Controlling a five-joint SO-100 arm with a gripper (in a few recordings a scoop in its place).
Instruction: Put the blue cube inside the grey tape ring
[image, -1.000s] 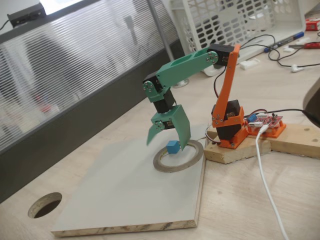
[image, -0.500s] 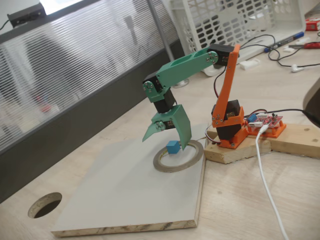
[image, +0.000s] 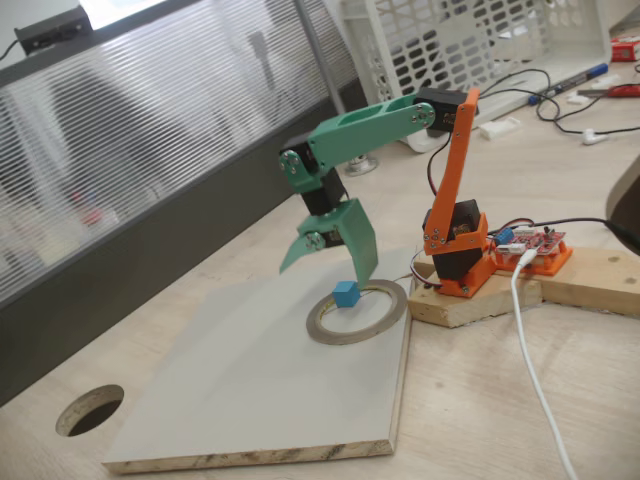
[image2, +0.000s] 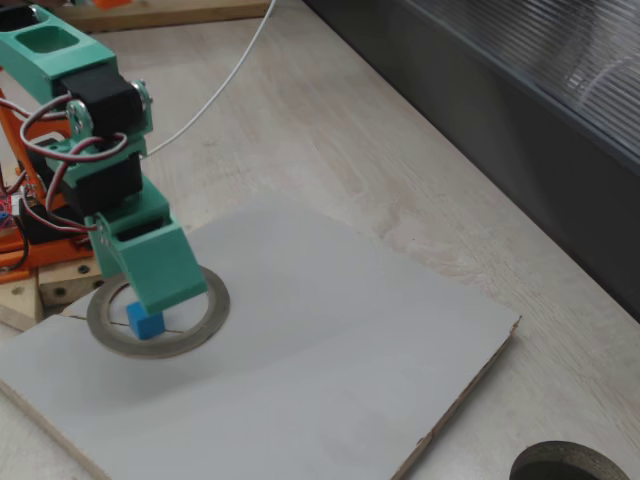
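Note:
The small blue cube (image: 346, 294) (image2: 146, 322) rests free on the white board inside the hollow of the grey tape ring (image: 393, 312) (image2: 214, 300), close against the ring's inner edge. My green gripper (image: 325, 272) (image2: 163, 296) hangs open just above the cube, its jaws spread wide and holding nothing. The broad finger (image: 358, 245) points down over the ring's back rim. The thin curved finger (image: 296, 255) sticks out to the left in a fixed view.
The white board (image: 250, 390) lies on a wooden table with a round hole (image: 90, 410) (image2: 570, 465) near its corner. The orange arm base (image: 458, 250), a red circuit board (image: 535, 245) and a white cable (image: 530, 350) stand beside the ring. A dark partition runs behind.
The gripper has risen off the cube and its jaws are still spread wide. The cube and the ring stay where they were.

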